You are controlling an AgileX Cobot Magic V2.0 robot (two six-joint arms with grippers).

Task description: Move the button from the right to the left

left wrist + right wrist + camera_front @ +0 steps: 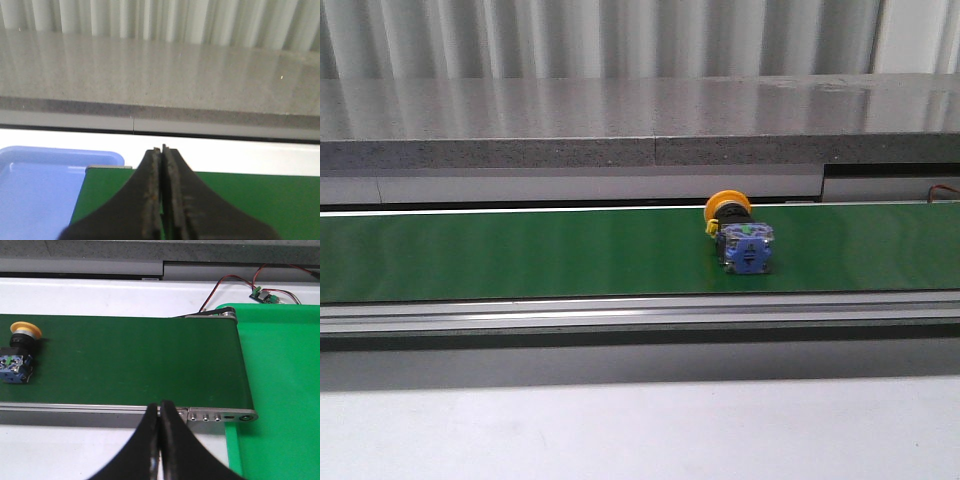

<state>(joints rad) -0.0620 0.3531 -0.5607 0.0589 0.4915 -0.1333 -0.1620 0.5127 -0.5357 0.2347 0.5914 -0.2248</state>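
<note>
The button (739,236), with an orange cap, black collar and blue base, lies on its side on the green conveyor belt (520,255), right of the middle in the front view. It also shows in the right wrist view (17,354), on the belt well away from my right gripper (160,405). My right gripper is shut and empty over the belt's near rail. My left gripper (161,150) is shut and empty above the belt's left end. Neither gripper shows in the front view.
A blue tray (35,190) sits off the belt's left end. A green tray (280,390) sits off the belt's right end, with a small circuit board and wires (262,294) behind it. A grey stone ledge (620,120) runs behind the belt.
</note>
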